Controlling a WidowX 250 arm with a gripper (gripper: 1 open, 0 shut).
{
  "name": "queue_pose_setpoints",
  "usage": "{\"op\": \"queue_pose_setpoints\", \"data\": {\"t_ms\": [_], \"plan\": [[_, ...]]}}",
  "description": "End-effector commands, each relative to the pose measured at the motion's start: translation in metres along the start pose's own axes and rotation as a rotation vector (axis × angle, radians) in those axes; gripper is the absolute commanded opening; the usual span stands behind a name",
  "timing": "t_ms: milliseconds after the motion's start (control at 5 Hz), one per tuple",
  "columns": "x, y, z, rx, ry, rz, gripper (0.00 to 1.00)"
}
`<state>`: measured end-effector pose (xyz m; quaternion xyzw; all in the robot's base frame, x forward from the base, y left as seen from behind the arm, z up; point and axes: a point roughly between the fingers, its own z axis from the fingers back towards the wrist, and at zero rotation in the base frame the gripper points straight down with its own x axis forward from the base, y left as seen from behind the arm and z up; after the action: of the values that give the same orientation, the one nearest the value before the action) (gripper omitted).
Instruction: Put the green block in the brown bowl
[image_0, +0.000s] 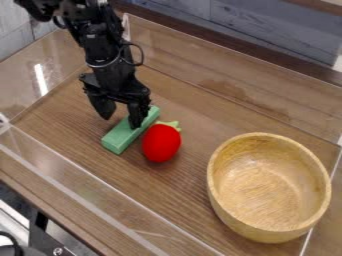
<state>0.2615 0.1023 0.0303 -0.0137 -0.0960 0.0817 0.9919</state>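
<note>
The green block (130, 131) lies flat on the wooden table, left of centre, as a light-green bar angled toward the back right. My black gripper (118, 112) points down just above the block's far end, its two fingers spread apart and nothing between them. The brown bowl (269, 187) stands at the front right with nothing in it, well apart from the block and the gripper.
A red strawberry-like toy (162, 143) with a green top sits right beside the block, on the bowl's side. A clear plastic wall (80, 170) runs along the table's front and left edges. A grey plank wall (254, 30) stands behind.
</note>
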Motion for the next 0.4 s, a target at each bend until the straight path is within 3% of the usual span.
{"op": "queue_pose_setpoints", "data": {"t_ms": [0, 200], "plan": [[-0.0001, -0.0036, -0.0118, 0.003, -0.006, -0.024, 1.0], [0.0043, -0.0091, -0.0144, -0.001, 0.008, -0.043, 1.0]]}}
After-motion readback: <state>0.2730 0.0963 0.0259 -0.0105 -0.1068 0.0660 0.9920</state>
